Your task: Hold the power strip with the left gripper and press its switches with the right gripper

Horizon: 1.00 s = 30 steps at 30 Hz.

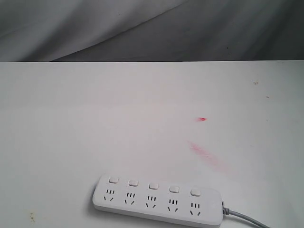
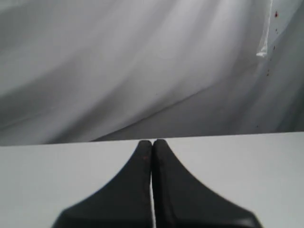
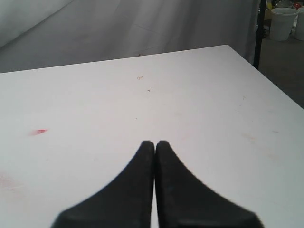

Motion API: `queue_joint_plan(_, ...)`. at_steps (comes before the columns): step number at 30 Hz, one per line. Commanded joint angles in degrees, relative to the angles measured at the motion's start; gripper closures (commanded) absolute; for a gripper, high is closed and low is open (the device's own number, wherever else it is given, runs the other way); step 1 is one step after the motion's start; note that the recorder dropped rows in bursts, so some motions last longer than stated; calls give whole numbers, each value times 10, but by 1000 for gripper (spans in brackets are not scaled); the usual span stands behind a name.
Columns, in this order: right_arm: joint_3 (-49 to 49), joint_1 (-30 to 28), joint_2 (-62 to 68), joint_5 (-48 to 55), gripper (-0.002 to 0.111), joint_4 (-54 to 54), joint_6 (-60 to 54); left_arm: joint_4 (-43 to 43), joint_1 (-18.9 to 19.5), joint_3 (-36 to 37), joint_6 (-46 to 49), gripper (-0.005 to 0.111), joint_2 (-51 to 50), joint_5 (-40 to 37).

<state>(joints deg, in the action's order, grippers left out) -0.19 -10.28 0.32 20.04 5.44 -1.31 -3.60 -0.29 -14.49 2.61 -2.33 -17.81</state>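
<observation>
Five square switches [image 1: 153,186], rounded white power strip [image 1: 161,206], left hand [image 2: 152,145] and right hand [image 3: 155,145] closed

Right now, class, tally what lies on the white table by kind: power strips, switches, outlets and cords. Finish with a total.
Power strip: 1
Switches: 5
Outlets: 5
Cord: 1
Total: 12

No legible text, brand or number anywhere, power strip [image 1: 158,207] included.
</observation>
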Motion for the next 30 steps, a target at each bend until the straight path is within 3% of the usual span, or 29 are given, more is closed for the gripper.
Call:
queue_joint_plan(1,2,-5,-3,2,108,-4,-1,-6,-3,-97,11,106,-106,-26)
queue_joint_plan(11,2,-5,-3,2,108,-4,-1,-16,-3,-340,150,106,-351,-83)
queue_joint_plan(19,2,-5,-3,2,108,-4,-1,-185,14,-487,426,106,-466,-141)
queue_joint_plan(22,2,-5,-3,2,108,-4,-1,-266,74,-516,490,106,-502,-162)
queue_joint_plan(26,2,-5,-3,2,108,-4,-1,-467,201,-528,665,106,-544,-229)
queue_joint_plan(30,2,-5,-3,2,108,-4,-1,-626,334,-528,825,106,-595,-369)
